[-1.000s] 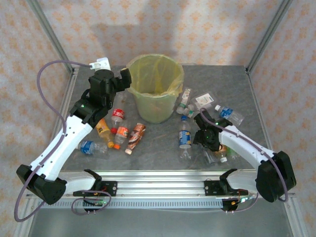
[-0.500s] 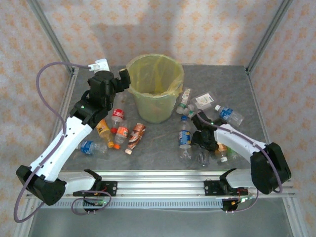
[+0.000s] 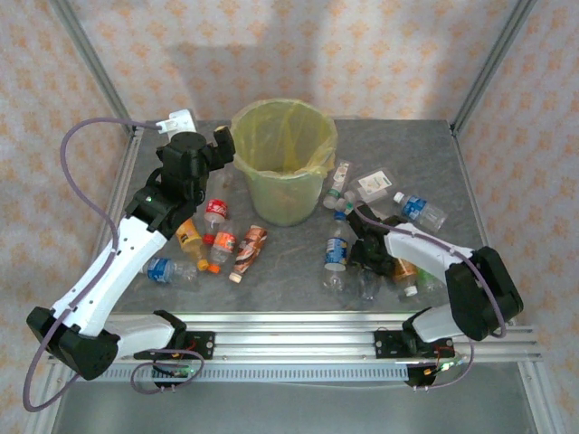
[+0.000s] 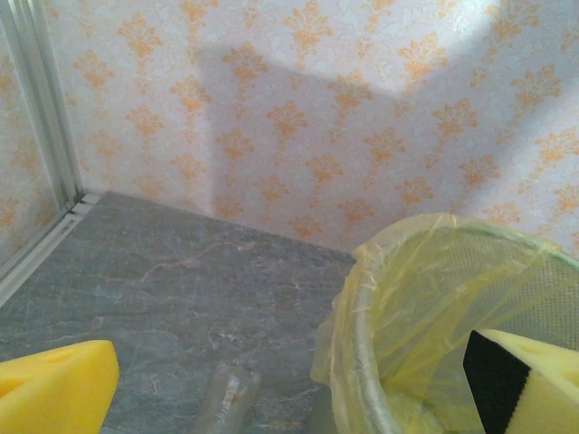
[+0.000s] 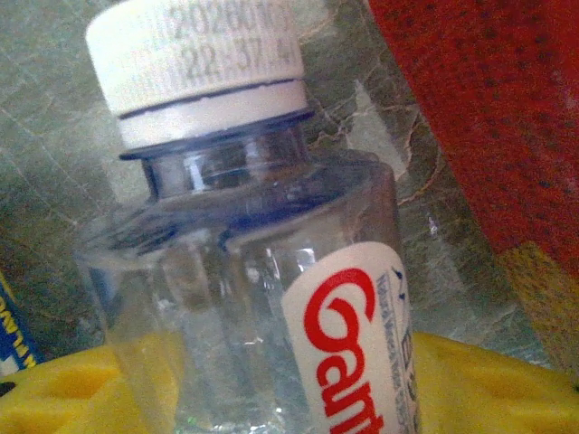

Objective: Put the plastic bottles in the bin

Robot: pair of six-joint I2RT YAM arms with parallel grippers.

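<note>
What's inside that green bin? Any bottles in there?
A translucent yellow bag lines the bin and folds over its rim. Nothing else shows in the part of the inside that can be seen; the bottom is hidden by the wall and the crumpled bag.

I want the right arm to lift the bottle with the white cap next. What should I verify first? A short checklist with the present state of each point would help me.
1. Right gripper astride the white-capped bottle: ok.
2. Grip firm enough to lift: cannot tell.
3. Neighbours lie apart from it: not ok; a blue-labelled bottle lies close beside it.
4. Bin mouth unblocked, seen from above: ok.
5. Left gripper open and empty: ok, but it hangs at the bin's left rim, so approach from the right side.
</note>
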